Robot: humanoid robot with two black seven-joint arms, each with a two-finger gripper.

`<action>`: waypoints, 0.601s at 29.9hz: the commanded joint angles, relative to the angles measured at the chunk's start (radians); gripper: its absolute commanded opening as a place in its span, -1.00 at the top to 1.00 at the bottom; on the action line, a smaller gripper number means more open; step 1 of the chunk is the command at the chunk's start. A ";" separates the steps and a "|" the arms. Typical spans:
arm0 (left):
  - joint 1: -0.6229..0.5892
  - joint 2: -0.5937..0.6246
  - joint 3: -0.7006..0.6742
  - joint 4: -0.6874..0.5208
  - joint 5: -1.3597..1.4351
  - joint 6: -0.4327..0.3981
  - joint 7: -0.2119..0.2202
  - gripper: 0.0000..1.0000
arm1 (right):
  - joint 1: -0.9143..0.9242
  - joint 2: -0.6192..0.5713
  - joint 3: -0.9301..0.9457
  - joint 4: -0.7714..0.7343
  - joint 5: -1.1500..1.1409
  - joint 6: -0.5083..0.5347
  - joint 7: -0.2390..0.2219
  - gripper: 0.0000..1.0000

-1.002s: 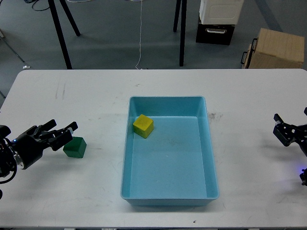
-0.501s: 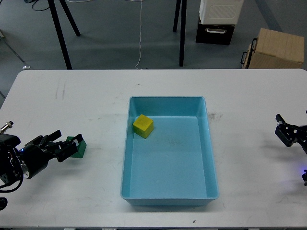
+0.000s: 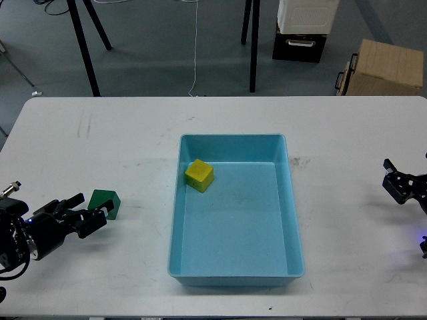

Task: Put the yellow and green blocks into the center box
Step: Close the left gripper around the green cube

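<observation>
1. Two blocks show in our head view: the yellow block (image 3: 199,175) and the green block (image 3: 104,203).
2. Our left gripper (image 3: 85,215) sits low at the left of the white table (image 3: 133,133), its two black fingers (image 3: 89,225) spread apart and pointing toward the right.
3. The green block stands on the table just beyond those fingertips, slightly ahead and to their right; its lower left part is hidden behind the fingers, so we cannot tell whether it touches them. Nothing is pinched between the fingers.
4. The light-blue tray (image 3: 233,140) lies well to the right of our left gripper, in the middle of the table, long side running away from us.
5. The yellow block rests inside the tray, in its far left corner region, close against the left wall, turned a little askew to the walls.
6. Our right gripper (image 3: 400,187) sits at the right edge of the view, well to the right of the tray; it is small and dark there, and we cannot tell whether its fingers are apart or together.
7. Beyond the table, on the grey floor, a tan wooden cabinet (image 3: 383,67) stands at the upper right, and black stand legs (image 3: 85,47) rise at the upper left.
</observation>
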 commanded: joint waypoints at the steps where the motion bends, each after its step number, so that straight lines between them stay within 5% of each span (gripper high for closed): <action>1: -0.002 -0.002 -0.001 0.000 0.000 0.000 0.000 -1.00 | 0.000 0.000 0.000 0.000 0.000 0.000 0.000 -0.99; 18: 0.001 -0.024 0.001 0.022 -0.002 0.000 0.002 -1.00 | 0.001 -0.003 0.001 -0.002 0.000 0.000 0.000 -0.99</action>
